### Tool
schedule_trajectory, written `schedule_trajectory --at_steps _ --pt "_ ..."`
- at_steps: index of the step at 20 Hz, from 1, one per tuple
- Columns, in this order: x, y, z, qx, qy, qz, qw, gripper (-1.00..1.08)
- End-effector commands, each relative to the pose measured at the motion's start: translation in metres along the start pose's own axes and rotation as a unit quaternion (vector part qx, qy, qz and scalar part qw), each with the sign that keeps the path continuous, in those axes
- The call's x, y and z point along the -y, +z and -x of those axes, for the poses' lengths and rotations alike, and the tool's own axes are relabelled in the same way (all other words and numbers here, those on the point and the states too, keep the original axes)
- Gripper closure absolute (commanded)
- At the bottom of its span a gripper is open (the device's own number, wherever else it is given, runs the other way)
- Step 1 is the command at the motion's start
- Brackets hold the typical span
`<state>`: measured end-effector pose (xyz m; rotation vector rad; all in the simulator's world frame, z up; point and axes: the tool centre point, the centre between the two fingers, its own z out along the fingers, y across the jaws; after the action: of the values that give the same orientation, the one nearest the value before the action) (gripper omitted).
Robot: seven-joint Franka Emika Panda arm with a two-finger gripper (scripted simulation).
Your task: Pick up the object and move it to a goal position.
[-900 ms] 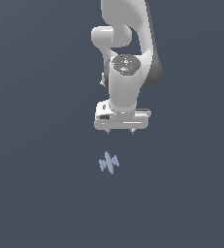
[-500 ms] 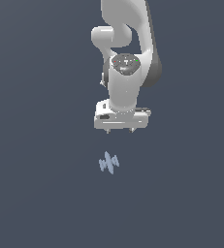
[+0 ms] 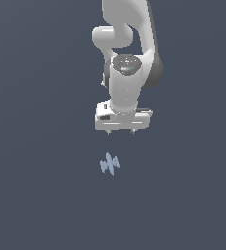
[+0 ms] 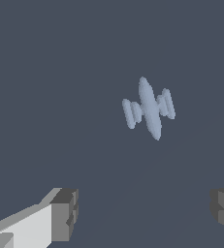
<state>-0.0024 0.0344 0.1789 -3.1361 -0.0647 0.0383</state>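
My gripper [image 3: 120,131] hangs over a plain dark blue-grey floor [image 3: 36,195], and its two fingers stand wide apart, with nothing between them. In the wrist view I see one finger pad [image 4: 65,214] at one side and the other at the far edge of the picture, with only bare floor in the gap. The object [image 3: 109,164] lies on the floor, near my gripper but apart from it; in the exterior view it is below the fingertips and a little toward the exterior view's left. It is not touched by any finger. In the wrist view the object [image 4: 149,108] shows as a long pointed middle ridge with shorter fin-like ridges on both sides; I count one long ridge and about two short ones at each side, but the small ones are hard to separate exactly. There is one object, one arm [image 3: 129,49] and one gripper with two fingers. All around the object the floor is open on every side, so no wall, edge or other thing stands near it. The floor runs to all four borders of both views without a visible rim. My arm comes down from the top of the exterior view, and the white hand body sits level above the short fingertips.
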Motion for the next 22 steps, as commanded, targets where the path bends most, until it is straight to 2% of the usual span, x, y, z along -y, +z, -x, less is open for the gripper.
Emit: schedule_trajectory --at_steps 1,12,17,22 --pt "-0.001 0.002 -0.001 0.000 -0.008 0.001 1.0000 -0.92" --pt "-0.008 0.017 -0.014 0.000 -0.097 0.005 0.9953 -0.92" --pt "-0.013 0.029 -0.023 0.000 -0.161 0.008 0.9869 -0.92" --pt "-0.018 0.041 -0.032 0.000 -0.226 0.010 0.9740 -0.92"
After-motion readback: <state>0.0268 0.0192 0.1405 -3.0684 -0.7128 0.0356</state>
